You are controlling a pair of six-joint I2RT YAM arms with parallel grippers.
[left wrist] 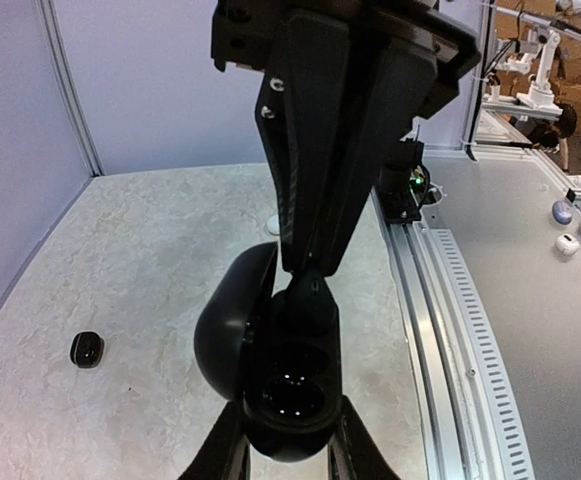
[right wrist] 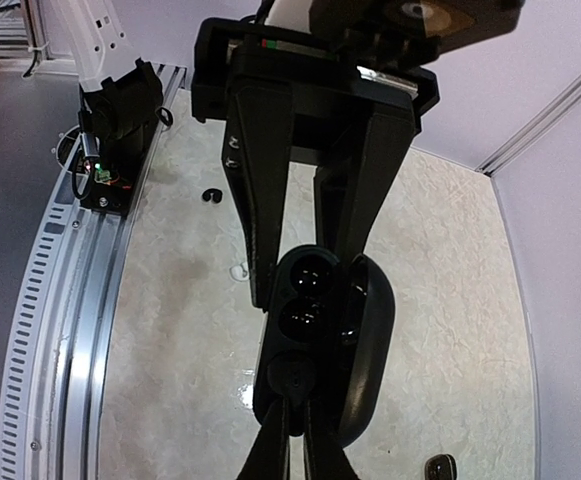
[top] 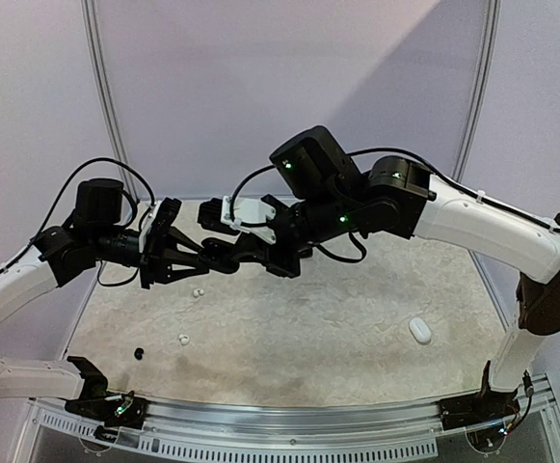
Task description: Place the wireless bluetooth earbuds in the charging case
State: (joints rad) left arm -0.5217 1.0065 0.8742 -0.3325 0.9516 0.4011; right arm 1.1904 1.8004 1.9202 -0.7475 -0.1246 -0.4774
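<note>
Both arms meet in mid-air above the table. My left gripper [top: 207, 258] [left wrist: 292, 410] is shut on the black charging case [left wrist: 290, 385] [right wrist: 315, 300]. The case's lid [left wrist: 232, 330] [right wrist: 372, 340] hangs open to one side. Two glossy wells show in its face. My right gripper [top: 243, 253] [right wrist: 298, 420] is shut on a black earbud [right wrist: 296, 378] [left wrist: 310, 300]. It holds the earbud against the end of the case's face, beside the two wells. Whether the wells hold anything I cannot tell.
Loose on the table lie two white earbuds [top: 199, 290] [top: 184, 339] and a black one [top: 140, 353]. A white case [top: 420, 330] sits at the right. A small black piece [left wrist: 87, 348] lies far left. A rail [top: 289, 424] runs along the near edge.
</note>
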